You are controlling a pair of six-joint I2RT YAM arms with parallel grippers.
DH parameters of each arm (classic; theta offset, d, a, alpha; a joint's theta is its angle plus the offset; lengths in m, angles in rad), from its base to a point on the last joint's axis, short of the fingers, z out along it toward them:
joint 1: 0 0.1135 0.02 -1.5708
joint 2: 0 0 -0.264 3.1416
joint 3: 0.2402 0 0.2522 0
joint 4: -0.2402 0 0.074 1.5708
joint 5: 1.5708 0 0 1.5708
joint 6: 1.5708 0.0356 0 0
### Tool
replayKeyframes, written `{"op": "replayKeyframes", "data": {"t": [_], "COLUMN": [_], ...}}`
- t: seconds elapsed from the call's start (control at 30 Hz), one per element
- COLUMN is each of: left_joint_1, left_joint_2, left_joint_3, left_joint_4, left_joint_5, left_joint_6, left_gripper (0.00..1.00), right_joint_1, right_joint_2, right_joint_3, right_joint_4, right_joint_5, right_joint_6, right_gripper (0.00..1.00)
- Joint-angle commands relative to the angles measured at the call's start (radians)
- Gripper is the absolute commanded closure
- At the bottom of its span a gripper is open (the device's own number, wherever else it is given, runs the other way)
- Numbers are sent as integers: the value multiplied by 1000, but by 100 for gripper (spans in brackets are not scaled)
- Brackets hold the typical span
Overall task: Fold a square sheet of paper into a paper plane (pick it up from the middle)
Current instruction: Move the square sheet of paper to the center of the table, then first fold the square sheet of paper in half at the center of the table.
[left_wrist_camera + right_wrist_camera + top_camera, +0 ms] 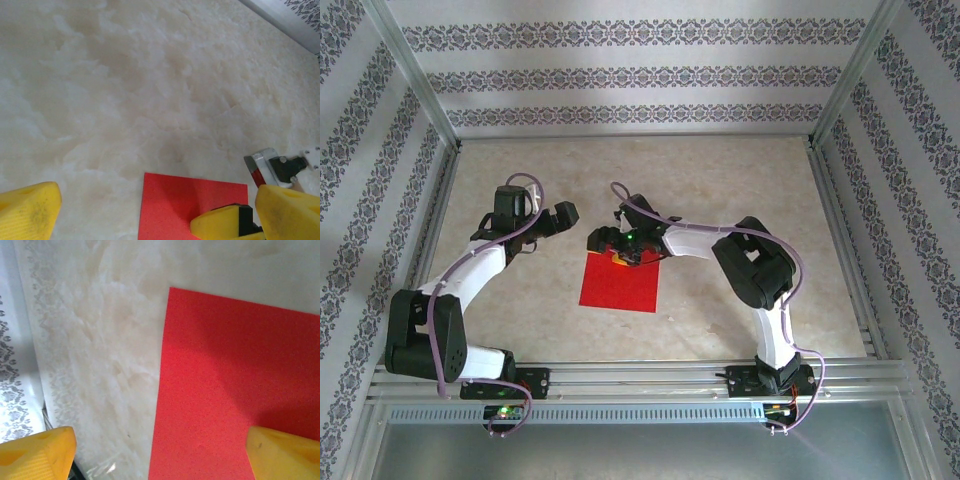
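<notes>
Top external view gives you the pale marbled table (740, 170) with the left arm (470, 272) and right arm (752, 262) both bent inward toward the middle of the frame. There the square sheet of paper (620, 288) lies flat and unfolded, just below centre. Your first risk is the arms themselves: the left gripper (563, 215) and right gripper (617, 250) sit near each other, and a careless reach by either could knock them together. Your second risk is the grasp point. The right gripper hangs over the sheet's upper edge, not its middle. In the right wrist view one yellow finger (285, 452) sits over the red at lower right and the other over bare table at lower left, with the paper's edge running between them. Both hands are spread wide, gripping nothing. Closing from here would likely drag or crumple that edge rather than lift a central pinch, since thin paper lying flat gives the pads little to catch. In the left wrist view the sheet sits low in the frame, so that hand looks badly placed to pin the paper if it slides.
</notes>
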Motion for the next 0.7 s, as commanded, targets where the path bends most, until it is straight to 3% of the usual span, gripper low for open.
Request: {"op": "replayKeyframes", "data": {"t": [0.0, 0.23, 0.47, 0.67], "left_joint_1": [-13, -120, -355, -523], "left_joint_2": [-36, -8, 181, 410], "left_joint_3": [28, 104, 325, 530], "left_joint_4": [-60, -206, -452, -581], "left_joint_5": [9, -24, -274, -395], "left_joint_6": [2, 11, 34, 17], "left_gripper": [0, 0, 0, 1], "right_joint_1": [-47, -177, -351, -434], "right_joint_2": [-126, -414, -581, -611], "right_joint_3": [0, -216, -382, -430], "right_joint_4": [50, -2, -102, -151], "right_joint_5": [60, 235, 320, 377], "right_joint_6": [51, -46, -191, -290], "right_gripper": [12, 5, 2, 2]}}
